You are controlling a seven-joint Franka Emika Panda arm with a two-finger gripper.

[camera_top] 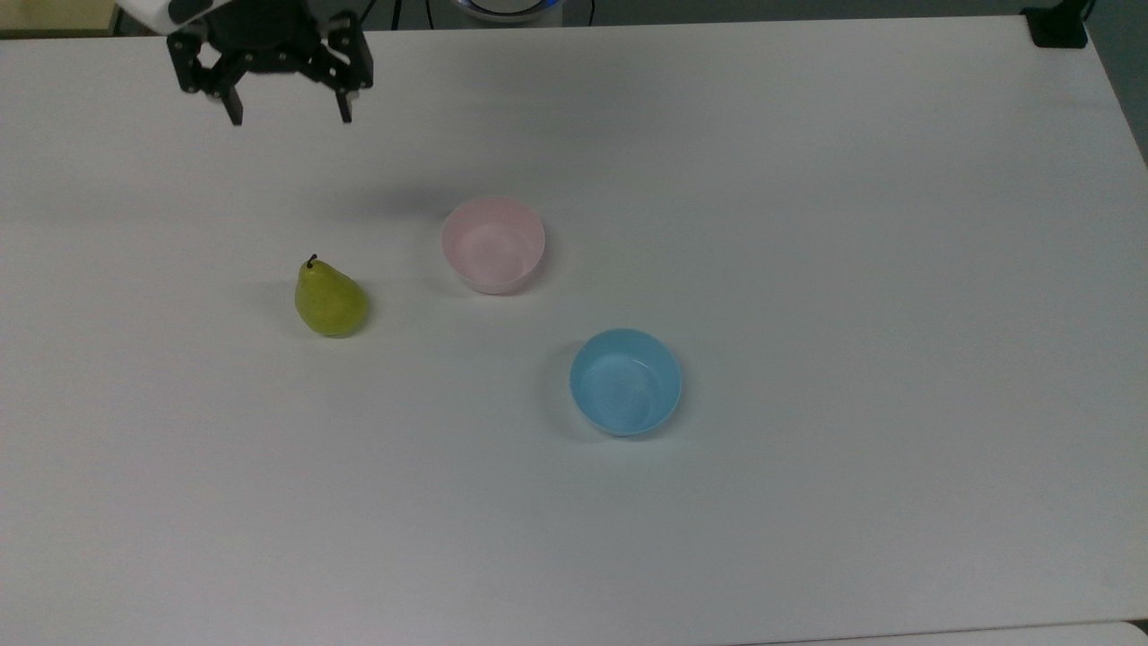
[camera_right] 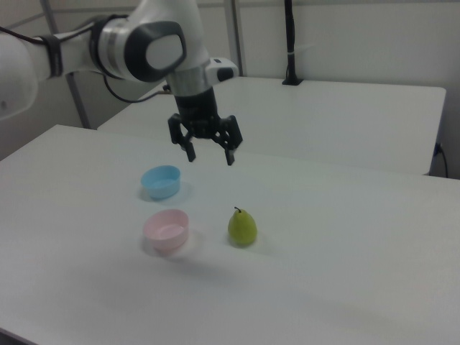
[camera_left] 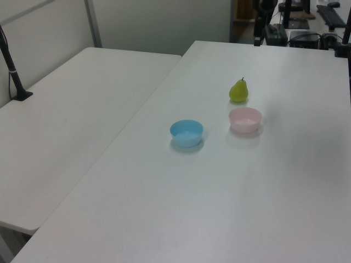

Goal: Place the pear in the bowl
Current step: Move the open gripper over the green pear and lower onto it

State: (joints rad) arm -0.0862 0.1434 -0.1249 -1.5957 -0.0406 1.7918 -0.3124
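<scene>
The gripper hangs high above the white table, fingers spread wide apart and grasping nothing. In the top view it sits at about eleven o'clock from the pear, well apart from it, with its two dark fingertips pointing down at bare tabletop. The right view has the same story: the gripper floats in the air, jaws parted, above and a little behind the fruit.

The pear stands upright on the table, short dark stem up, untouched. In the top view the pink bowl lies at about two o'clock from it, near but not touching, open side up with nothing inside. The blue bowl rests further on, at roughly four o'clock from the pink bowl, also with nothing in it.

Over in the left view, the pear sits at about eleven o'clock from the pink bowl, just beyond it, and the blue bowl is off at about eight o'clock from the pink one. In the right view the pink bowl is at nine o'clock from the pear, the blue bowl behind it at twelve.

A second white table stands alongside in the left view.
</scene>
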